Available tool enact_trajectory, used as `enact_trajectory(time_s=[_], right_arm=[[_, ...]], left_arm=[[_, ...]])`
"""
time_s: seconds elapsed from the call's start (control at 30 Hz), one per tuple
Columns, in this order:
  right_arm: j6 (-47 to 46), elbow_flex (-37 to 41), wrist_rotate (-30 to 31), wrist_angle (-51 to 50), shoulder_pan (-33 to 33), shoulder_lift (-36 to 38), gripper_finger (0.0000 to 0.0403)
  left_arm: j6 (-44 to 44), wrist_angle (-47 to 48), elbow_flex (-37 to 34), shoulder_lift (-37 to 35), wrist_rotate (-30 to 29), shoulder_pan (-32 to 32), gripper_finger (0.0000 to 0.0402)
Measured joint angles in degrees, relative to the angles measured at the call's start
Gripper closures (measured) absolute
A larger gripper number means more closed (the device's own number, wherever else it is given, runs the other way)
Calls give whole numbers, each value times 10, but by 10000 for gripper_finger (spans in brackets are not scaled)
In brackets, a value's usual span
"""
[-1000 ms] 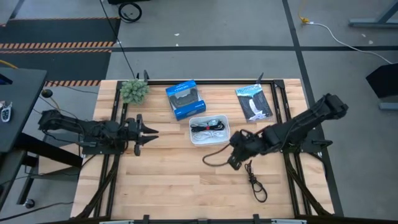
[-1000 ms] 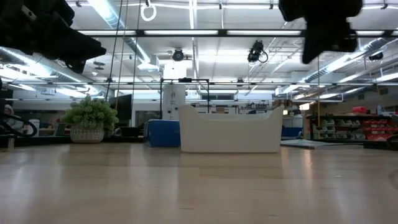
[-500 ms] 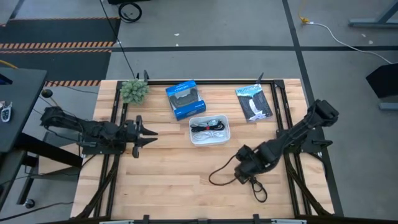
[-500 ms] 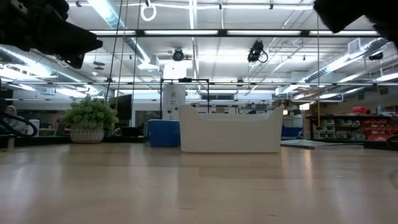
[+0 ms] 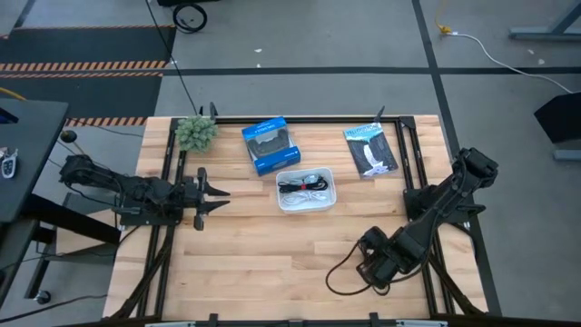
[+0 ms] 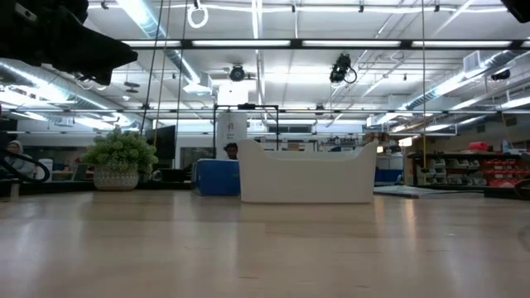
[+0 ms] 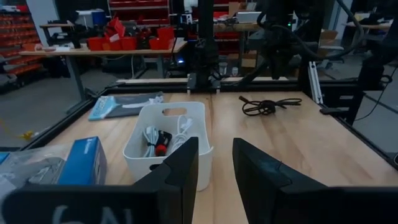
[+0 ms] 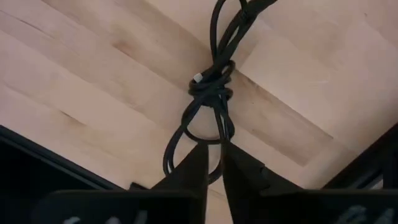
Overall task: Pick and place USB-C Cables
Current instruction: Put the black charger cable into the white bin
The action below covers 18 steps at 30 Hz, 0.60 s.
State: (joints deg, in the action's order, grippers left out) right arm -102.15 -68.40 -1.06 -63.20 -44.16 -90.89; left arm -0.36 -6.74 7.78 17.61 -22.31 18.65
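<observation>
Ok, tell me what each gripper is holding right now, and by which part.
The right gripper holds nothing; it hovers above the dark cable, lying on the table. The left gripper holds nothing.

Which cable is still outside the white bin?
The dark cable, knotted on bare wood beneath the right end effector; the white and red-banded ones lie in the white bin.

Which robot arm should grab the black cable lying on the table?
The right one. Its claw hangs right over the knotted dark cable bundle on the light wooden table, near the front right. The left claw waits far off, beyond the white bin.
</observation>
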Motion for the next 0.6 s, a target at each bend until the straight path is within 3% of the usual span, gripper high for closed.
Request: enact_trajectory(time_s=[0.33,0.6], right_arm=[[2,0,-19,-75,0,0,256],[3,0,-19,-73,0,0,191]], left_arm=[[-17,40,0,0,0,0,295],[-25,51,0,0,0,0,295]])
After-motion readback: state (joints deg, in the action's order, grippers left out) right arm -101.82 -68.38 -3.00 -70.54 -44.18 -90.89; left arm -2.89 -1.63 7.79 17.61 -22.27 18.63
